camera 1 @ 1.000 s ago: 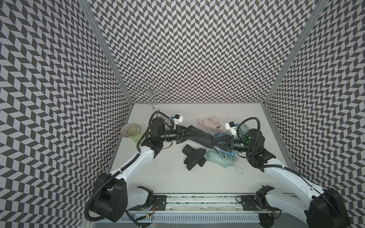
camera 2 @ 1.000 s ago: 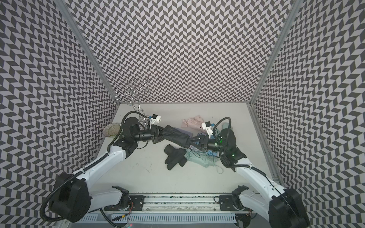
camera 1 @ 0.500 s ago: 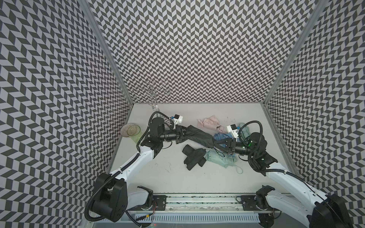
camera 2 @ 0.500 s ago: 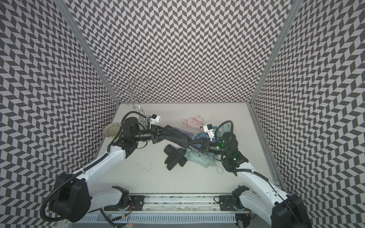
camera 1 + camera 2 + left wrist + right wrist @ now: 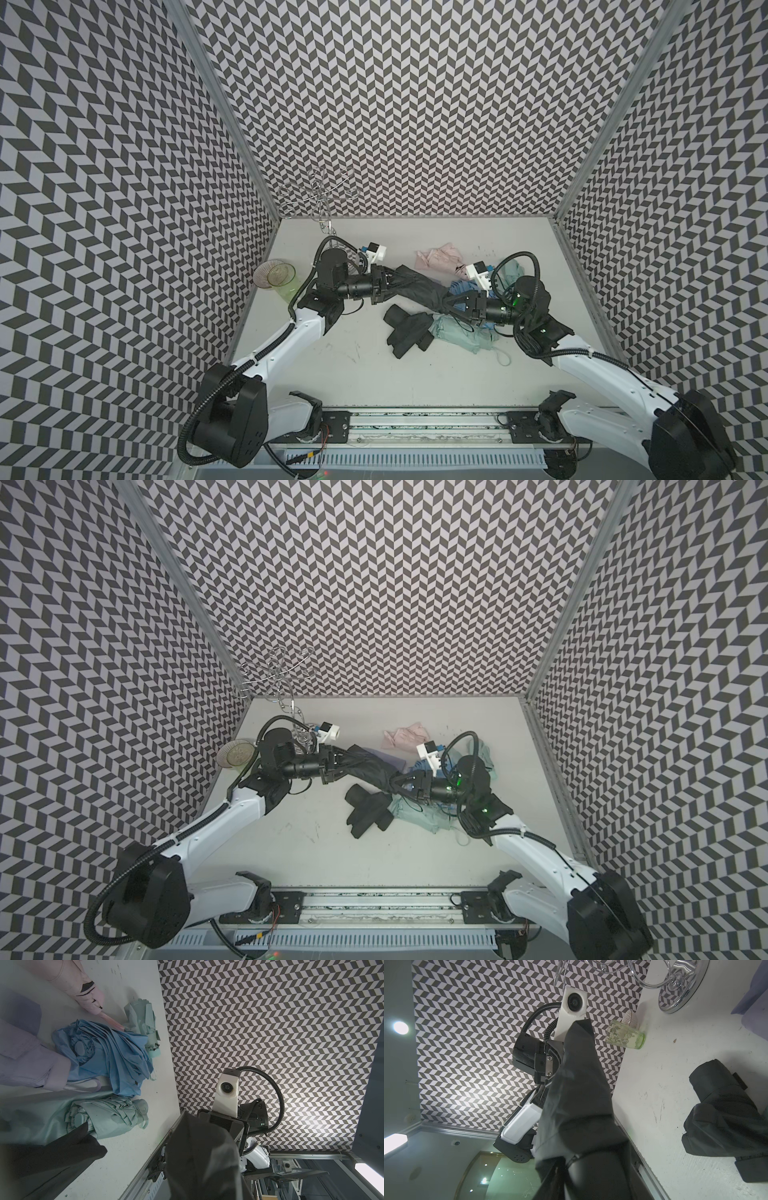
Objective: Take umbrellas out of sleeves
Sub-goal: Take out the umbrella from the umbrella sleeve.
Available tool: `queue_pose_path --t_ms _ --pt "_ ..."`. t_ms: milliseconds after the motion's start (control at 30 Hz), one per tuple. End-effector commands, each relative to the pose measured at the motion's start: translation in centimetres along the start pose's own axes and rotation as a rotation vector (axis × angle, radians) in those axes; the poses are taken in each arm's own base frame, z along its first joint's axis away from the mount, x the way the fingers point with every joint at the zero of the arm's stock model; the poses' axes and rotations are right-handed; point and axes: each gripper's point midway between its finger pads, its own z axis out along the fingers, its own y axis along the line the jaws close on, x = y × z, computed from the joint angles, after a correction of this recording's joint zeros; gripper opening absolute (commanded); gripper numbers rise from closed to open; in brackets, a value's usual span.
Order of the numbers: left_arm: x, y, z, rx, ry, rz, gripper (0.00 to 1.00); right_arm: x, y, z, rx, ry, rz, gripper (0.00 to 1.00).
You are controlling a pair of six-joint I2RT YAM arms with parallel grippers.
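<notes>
A black umbrella in its black sleeve [image 5: 419,286] hangs above the table between both arms. My left gripper [image 5: 388,282] is shut on the sleeve's end, and black fabric [image 5: 203,1157] shows low in its wrist view. My right gripper [image 5: 451,305] is shut on the opposite end, where a smooth black handle [image 5: 598,1176] sits between the fingers and the sleeve [image 5: 577,1105] runs away from it. A second black umbrella [image 5: 409,334] lies on the table below.
Beneath and behind the right arm lie a mint umbrella [image 5: 461,336], a light blue one [image 5: 108,1053], a pink one [image 5: 440,259], another mint one [image 5: 143,1022] and lilac fabric [image 5: 390,760]. Clear cups [image 5: 276,274] sit at the left wall. A chrome rack [image 5: 318,199] stands back left.
The right gripper's jaws have narrowed onto the black umbrella's end, and that arm has shifted a little. The left arm has stayed still with its grip unchanged.
</notes>
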Motion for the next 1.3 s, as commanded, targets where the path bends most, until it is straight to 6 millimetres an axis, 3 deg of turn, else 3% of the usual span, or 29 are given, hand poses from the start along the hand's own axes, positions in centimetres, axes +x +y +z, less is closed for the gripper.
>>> queue_pose_path --t_ms 0,133,167,200,233,367,433,567,767,967,1067,1133,1200,1233,1267 --pt "0.8 -2.5 -0.1 0.063 0.027 0.066 0.00 -0.8 0.6 0.3 -0.014 -0.031 -0.027 0.30" --pt "0.6 -2.0 -0.3 0.042 0.022 0.068 0.00 -0.8 0.9 0.2 -0.023 -0.034 -0.038 0.20" --pt "0.5 -1.7 -0.4 0.027 0.019 0.067 0.06 -0.9 1.0 0.1 -0.024 -0.039 -0.042 0.19" --pt "0.3 -1.4 -0.5 0.012 0.013 0.069 0.26 -0.9 1.0 0.0 -0.023 -0.043 -0.042 0.18" --pt "0.3 -1.1 -0.6 -0.001 0.013 0.071 0.38 -1.0 1.0 -0.1 -0.023 -0.047 -0.042 0.18" --pt "-0.1 -0.2 -0.9 -0.047 0.000 0.088 0.75 -1.3 1.2 -0.7 -0.024 -0.061 -0.054 0.17" --pt "-0.6 0.5 -1.5 -0.085 -0.024 0.102 0.84 -1.4 1.3 -0.8 -0.023 -0.057 -0.065 0.16" --pt "-1.6 2.1 -3.0 -0.182 -0.077 0.145 0.89 -1.4 1.4 -0.7 -0.019 -0.027 -0.087 0.16" --pt "-1.5 2.2 -3.4 -0.183 -0.081 0.173 0.81 -1.1 1.6 -0.4 -0.030 0.015 -0.092 0.15" --pt "-0.8 3.6 -3.1 -0.220 -0.033 0.179 0.72 -1.3 2.6 -0.2 -0.054 0.037 -0.109 0.15" --pt "-0.7 4.1 -3.1 -0.241 -0.024 0.180 0.61 -1.4 2.6 -0.1 -0.052 0.039 -0.109 0.15" --pt "-0.6 4.1 -3.0 -0.243 -0.012 0.184 0.43 -1.4 2.6 -0.1 -0.053 0.040 -0.110 0.14" --pt "-0.8 4.3 -3.1 -0.265 -0.014 0.186 0.13 -1.4 2.4 0.0 -0.049 0.040 -0.108 0.14" --pt "-1.0 4.4 -3.2 -0.283 -0.021 0.194 0.03 -1.4 2.3 0.0 -0.047 0.040 -0.107 0.15" --pt "-1.1 4.4 -3.3 -0.292 -0.023 0.196 0.00 -1.4 2.2 -0.1 -0.044 0.039 -0.106 0.14"
